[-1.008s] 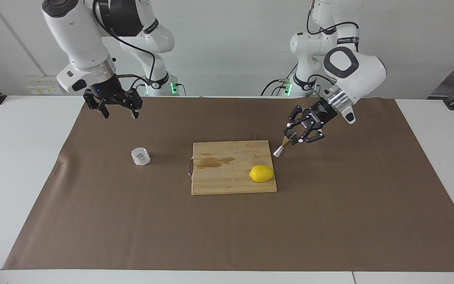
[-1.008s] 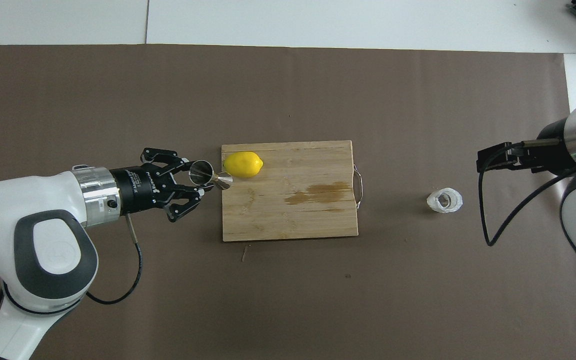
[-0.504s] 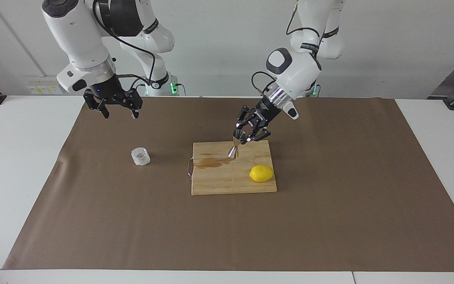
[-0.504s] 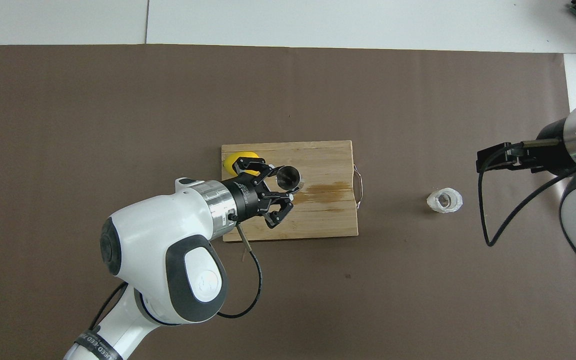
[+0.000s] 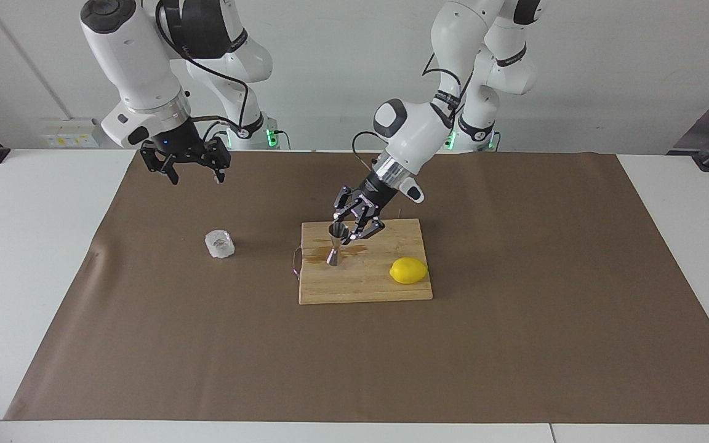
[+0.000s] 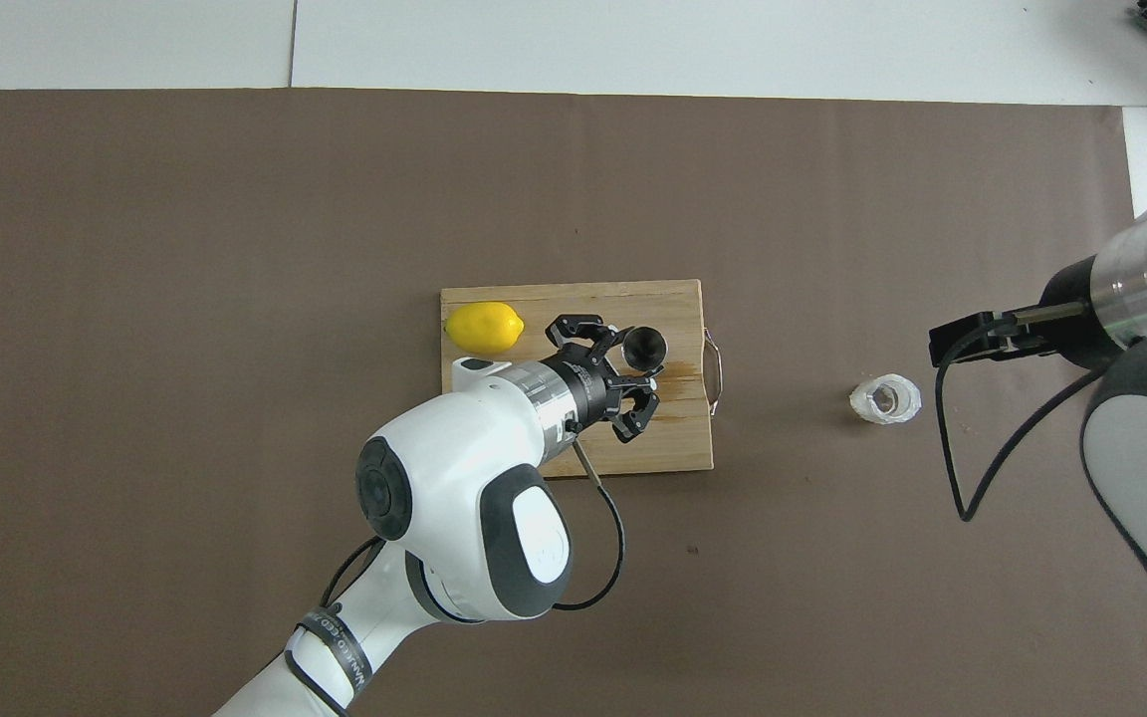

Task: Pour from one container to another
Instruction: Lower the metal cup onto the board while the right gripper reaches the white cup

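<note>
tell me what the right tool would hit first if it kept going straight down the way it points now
Most likely the bare brown table mat. The right tool hangs pointing down over the mat, nearer the robots than the faceted glass cup, so the cup seems out of its line, though depth is uncertain.

A yellow lemon (image 5: 408, 271) lies on the pale wooden board (image 5: 385, 292), which carries a darker brown stain (image 5: 317, 257).

White table (image 5: 34, 258), brown mat (image 5: 514, 320) on it

Jigger (image 5: 335, 245) and lemon (image 5: 408, 271) on board (image 5: 367, 286); glass (image 5: 220, 243) beside it
</note>
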Available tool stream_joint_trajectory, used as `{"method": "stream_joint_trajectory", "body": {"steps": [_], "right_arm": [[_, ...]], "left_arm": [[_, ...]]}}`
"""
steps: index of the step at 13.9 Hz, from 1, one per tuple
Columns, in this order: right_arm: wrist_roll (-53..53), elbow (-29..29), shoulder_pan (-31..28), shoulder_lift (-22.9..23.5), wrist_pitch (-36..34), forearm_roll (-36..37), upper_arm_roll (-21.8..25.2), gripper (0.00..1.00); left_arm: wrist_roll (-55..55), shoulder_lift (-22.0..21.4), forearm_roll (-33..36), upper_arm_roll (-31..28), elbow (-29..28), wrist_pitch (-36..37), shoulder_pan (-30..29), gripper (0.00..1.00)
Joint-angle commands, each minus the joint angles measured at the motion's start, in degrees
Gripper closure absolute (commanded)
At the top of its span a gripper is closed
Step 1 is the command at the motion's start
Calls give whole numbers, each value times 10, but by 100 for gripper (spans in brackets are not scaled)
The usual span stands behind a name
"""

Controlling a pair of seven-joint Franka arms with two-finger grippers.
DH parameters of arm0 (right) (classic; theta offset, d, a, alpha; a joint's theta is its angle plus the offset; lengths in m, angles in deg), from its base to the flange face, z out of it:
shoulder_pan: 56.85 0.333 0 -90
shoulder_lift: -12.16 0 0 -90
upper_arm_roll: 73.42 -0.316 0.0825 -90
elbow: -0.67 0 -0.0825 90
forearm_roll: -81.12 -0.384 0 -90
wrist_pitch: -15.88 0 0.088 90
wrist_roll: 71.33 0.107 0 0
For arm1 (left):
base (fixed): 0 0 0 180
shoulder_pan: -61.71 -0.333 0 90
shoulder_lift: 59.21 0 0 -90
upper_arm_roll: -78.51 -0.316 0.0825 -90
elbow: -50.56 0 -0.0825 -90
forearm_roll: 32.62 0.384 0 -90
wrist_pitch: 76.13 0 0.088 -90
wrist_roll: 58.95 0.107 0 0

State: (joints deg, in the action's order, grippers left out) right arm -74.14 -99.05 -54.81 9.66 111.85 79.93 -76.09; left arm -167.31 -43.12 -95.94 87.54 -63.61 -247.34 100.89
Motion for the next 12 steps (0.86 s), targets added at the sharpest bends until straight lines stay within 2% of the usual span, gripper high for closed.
{"method": "stream_joint_trajectory", "body": {"steps": [1, 4, 6, 8, 10, 11, 12], "right_arm": [[-99, -66, -11, -38, 42, -16, 0, 0], [-221, -91, -14, -46, 49, -16, 1, 0], [-319, -113, -33, -46, 81, -16, 1, 0], [-438, -135, -44, -45, 127, -17, 1, 0], [-538, -150, -55, -41, 143, -17, 1, 0], [-575, -159, -58, -36, 152, -28, 1, 0], [-602, -174, -63, -36, 176, -43, 1, 0]], "left_arm": [[-4, 11, -12, -6, 10, -19, 13, 100], [1, 11, -12, -6, 5, -19, 17, 100], [4, 12, -12, -7, 4, -19, 22, 100], [10, 18, -10, -7, 4, -18, 22, 93], [10, 19, -9, -7, 4, -13, 25, 88], [12, 19, -9, -7, 4, -12, 25, 81], [15, 19, -8, -8, 4, -11, 25, 40]]}}
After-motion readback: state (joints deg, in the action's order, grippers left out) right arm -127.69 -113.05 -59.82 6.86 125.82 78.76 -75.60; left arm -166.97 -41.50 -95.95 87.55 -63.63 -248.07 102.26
